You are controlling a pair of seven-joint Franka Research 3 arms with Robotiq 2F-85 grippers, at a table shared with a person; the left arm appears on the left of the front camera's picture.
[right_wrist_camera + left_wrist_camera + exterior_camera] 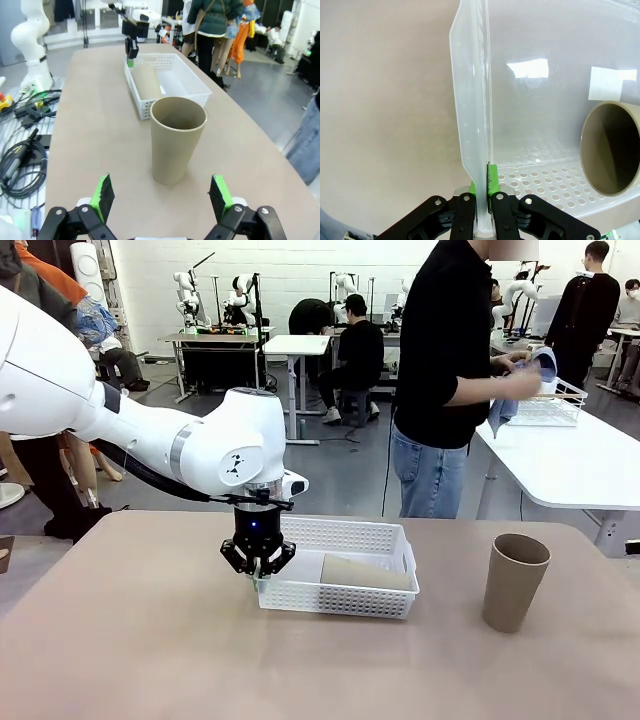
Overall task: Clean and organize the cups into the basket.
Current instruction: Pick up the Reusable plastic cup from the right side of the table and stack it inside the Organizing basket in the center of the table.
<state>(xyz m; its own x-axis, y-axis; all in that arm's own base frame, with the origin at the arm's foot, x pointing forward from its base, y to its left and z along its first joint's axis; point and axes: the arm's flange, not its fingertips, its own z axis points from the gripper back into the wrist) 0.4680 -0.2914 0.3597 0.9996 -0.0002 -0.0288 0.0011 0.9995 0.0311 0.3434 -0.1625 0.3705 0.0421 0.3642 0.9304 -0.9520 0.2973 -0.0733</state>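
Observation:
The white lattice basket (372, 536) sits mid-table, with one brown cup (365, 572) lying on its side inside it. My left gripper (258, 576) is shut on the basket's left rim (479, 150), its green pads (492, 179) pinching the thin wall; the lying cup's mouth (612, 147) shows at the right of the left wrist view. A second brown cup (514, 581) stands upright at the table's right. In the right wrist view that cup (177, 140) stands just ahead of my right gripper (162, 196), which is open. The basket (189, 80) lies beyond the cup there.
A person in black (440, 370) stands past the far edge, wiping something with a blue cloth (522, 385). A white wire rack (553, 405) rests on the neighbouring table. Cables (22, 150) lie off the table's side in the right wrist view.

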